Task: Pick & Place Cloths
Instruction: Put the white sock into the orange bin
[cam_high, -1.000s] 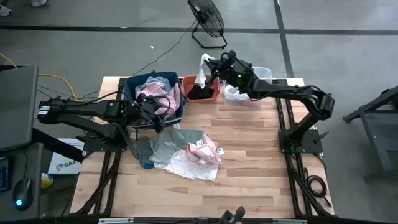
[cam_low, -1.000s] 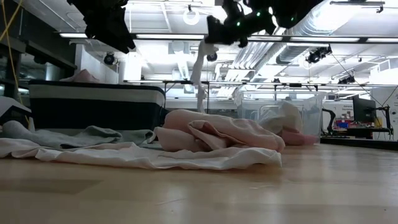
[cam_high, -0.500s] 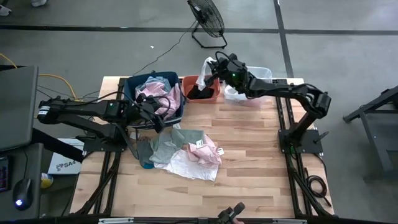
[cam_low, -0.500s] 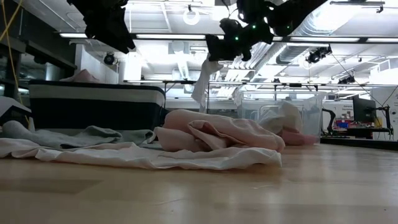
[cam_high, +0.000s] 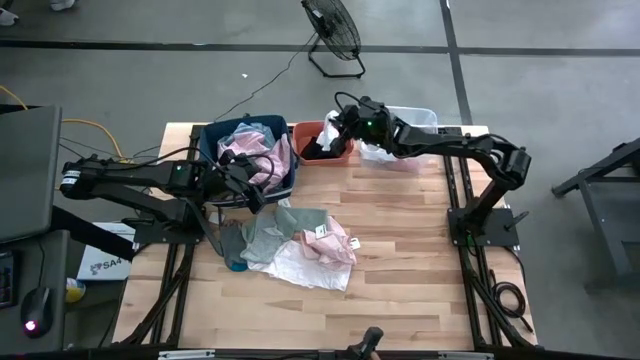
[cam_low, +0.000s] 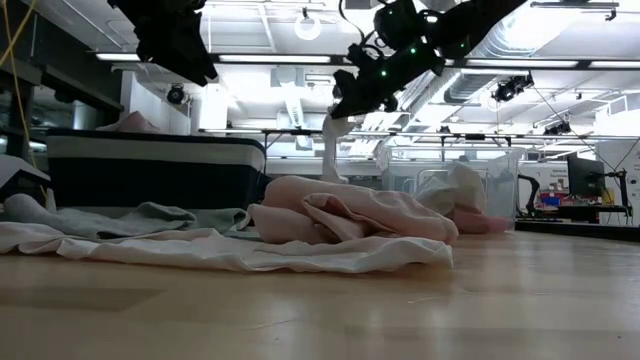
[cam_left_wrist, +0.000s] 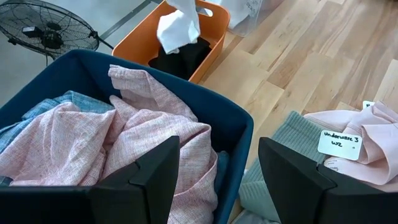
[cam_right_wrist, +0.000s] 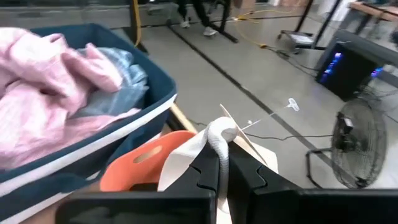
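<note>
White cloth lowered toward orange bin

White cloth (cam_high: 332, 121) hangs from right claw (cam_high: 338, 120), lower than a second ago; back then it dangled higher above the orange bin's 12 o'clock edge, now its tail reaches down into the bin. Right arm has come down with it. Left arm and the bench pile unchanged.

Containers, along the bench's 12 o'clock edge:
- dark blue bin (cam_high: 212, 140) at 11 o'clock: pale pink cloth (cam_high: 245, 155) heaped on top, blue-teal plaid cloth (cam_left_wrist: 37, 112) under it.
- orange bin (cam_high: 306, 131) just beside the blue one: small black cloth (cam_left_wrist: 180, 59) at the bottom, white cloth hanging over it.
- clear bin (cam_high: 420, 118) at 1 o'clock: some white fabric inside, details unclear.

Bench (cam_high: 420, 270) centre: grey-green cloth (cam_high: 265, 232), coral pink cloth (cam_high: 335, 240) with a tag, a thin white sheet (cam_high: 305, 268) under them, all overlapping.

Claws: right claw fully closed, pinching the white cloth's top between the fingers (cam_right_wrist: 199, 180). Left claw (cam_high: 252, 190) hovers at the blue bin's 6 o'clock rim, fingers (cam_left_wrist: 155, 174) apart, empty, touching nothing.
</note>
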